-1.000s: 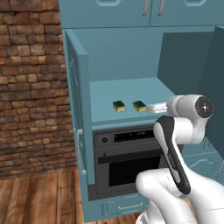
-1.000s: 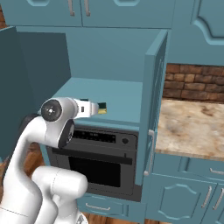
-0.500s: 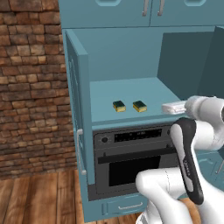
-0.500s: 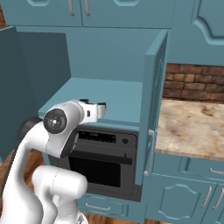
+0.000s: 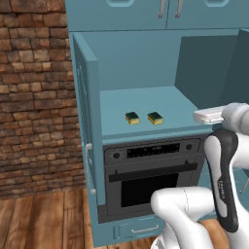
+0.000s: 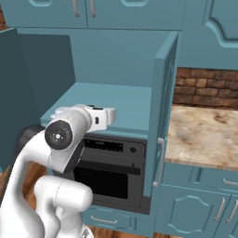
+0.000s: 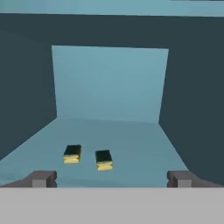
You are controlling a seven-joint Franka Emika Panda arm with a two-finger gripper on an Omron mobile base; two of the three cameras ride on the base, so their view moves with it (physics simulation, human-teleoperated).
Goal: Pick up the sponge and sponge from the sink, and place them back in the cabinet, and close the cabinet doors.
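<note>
Two yellow sponges with dark green tops, one sponge (image 5: 132, 117) and the other sponge (image 5: 155, 117), lie side by side near the front of the teal cabinet shelf (image 5: 146, 99). The hand view shows them as the left sponge (image 7: 72, 154) and the right sponge (image 7: 103, 159), a short way ahead of my fingertips. My gripper (image 7: 112, 179) is open and holds nothing, hovering in front of the middle of the shelf. Both cabinet doors stand open: the left door (image 5: 87, 126) and the right door (image 6: 162, 116). The sink is out of view.
A black built-in oven (image 5: 146, 175) sits under the shelf. A tan marble counter (image 6: 200, 132) runs to the right above low teal drawers (image 6: 195, 209). A brick wall (image 5: 34, 97) and wood floor (image 5: 44, 219) lie to the left. More teal doors (image 5: 165, 9) hang above.
My hand has drawn back from beside the right sponge and moved right, out to the shelf's front edge. Both sponges stay where they were.
</note>
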